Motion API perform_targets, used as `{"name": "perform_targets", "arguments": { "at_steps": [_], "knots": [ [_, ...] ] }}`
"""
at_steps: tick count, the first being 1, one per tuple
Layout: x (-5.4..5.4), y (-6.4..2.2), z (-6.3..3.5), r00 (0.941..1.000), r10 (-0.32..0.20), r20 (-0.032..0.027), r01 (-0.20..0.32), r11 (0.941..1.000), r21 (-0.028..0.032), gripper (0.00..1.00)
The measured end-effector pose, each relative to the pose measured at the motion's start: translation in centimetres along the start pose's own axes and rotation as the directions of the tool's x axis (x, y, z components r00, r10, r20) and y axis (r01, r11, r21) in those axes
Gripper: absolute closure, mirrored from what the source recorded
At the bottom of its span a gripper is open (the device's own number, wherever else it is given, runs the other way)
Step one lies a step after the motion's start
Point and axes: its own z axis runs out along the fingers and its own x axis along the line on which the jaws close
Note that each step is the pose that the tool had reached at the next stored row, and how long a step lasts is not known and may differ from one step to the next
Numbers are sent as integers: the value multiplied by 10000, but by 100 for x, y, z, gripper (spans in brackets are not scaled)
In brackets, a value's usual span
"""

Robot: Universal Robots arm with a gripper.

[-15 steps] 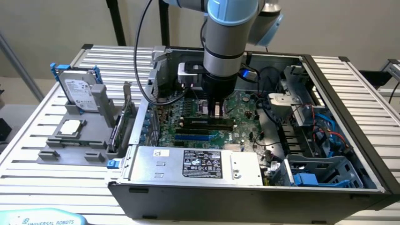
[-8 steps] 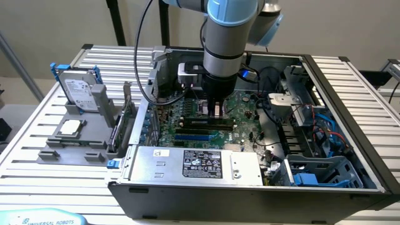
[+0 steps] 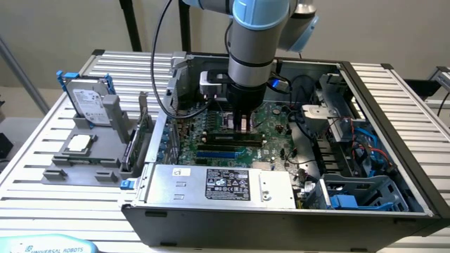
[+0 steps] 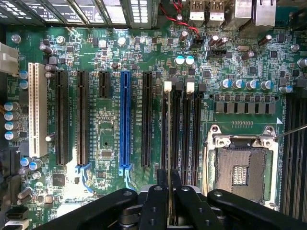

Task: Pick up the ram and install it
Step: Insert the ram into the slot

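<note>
Black gripper (image 4: 169,201) fingers (image 4: 154,206) sit right up against the wrist camera, pinched shut on the ram (image 4: 169,143), which shows edge-on as a thin strip running out from between them. That stick hangs over the motherboard (image 4: 110,129), lined up along the black memory slots (image 4: 184,129) with white latches (image 4: 167,86), just beside the bare processor socket (image 4: 240,172); whether it is touching a slot, I cannot tell. A blue slot (image 4: 125,120) and a white slot (image 4: 35,110) lie further along the board.

From the room, the arm (image 3: 256,47) drops straight into the open computer case (image 3: 380,105) near its back wall, gripper (image 3: 243,122) low over the board. On the bench (image 3: 42,205), towards the exterior view's left edge, a hard drive (image 3: 91,103) stands upright in a grey holder (image 3: 81,163).
</note>
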Motion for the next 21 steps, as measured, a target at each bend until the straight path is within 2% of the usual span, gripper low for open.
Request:
{"name": "perform_targets", "arguments": {
  "at_steps": [7, 13, 21],
  "knots": [
    [0, 1, 1, 10000, 22, -23, -22, 10000, 2, 87],
    [0, 1, 0, 9999, 80, -69, -80, 10000, 3, 87],
    [1, 0, 25, 9999, 83, -76, -83, 10000, 4, 87]
  ]
}}
